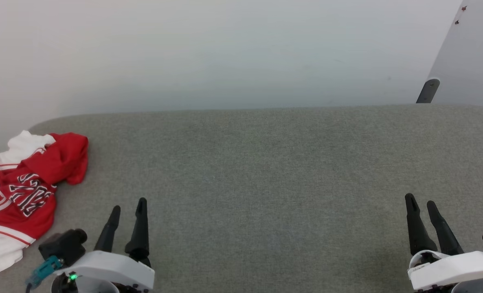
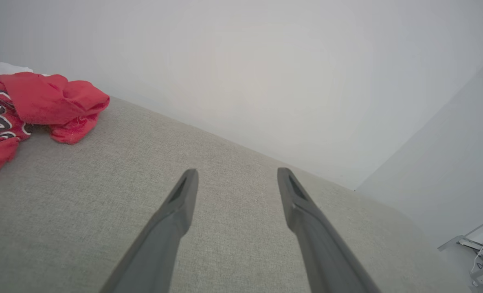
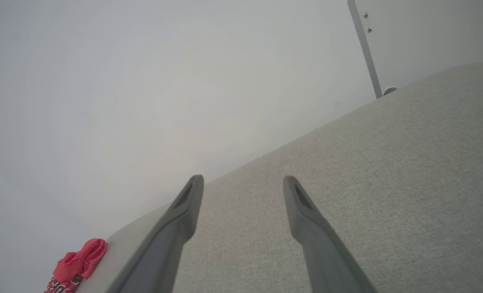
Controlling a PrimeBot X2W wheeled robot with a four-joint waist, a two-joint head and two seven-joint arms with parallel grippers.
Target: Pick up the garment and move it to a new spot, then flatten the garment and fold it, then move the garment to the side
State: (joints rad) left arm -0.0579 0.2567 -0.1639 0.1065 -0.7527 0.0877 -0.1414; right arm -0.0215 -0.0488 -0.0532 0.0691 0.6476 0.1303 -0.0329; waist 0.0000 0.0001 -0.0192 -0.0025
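Left end effector (image 1: pixel 129 204) agape, empty | right end effector (image 1: pixel 420 200) likewise | garment (image 1: pixel 42 162) crumpled, seemingly knit, on woven grey surface (image 1: pixel 266 183)

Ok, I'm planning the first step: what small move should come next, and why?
Probably reach the left pincer left toward the shirt. It lies crumpled at the left edge of the gray surface, untouched, and that pincer is open, empty and much nearer than the right pincer.
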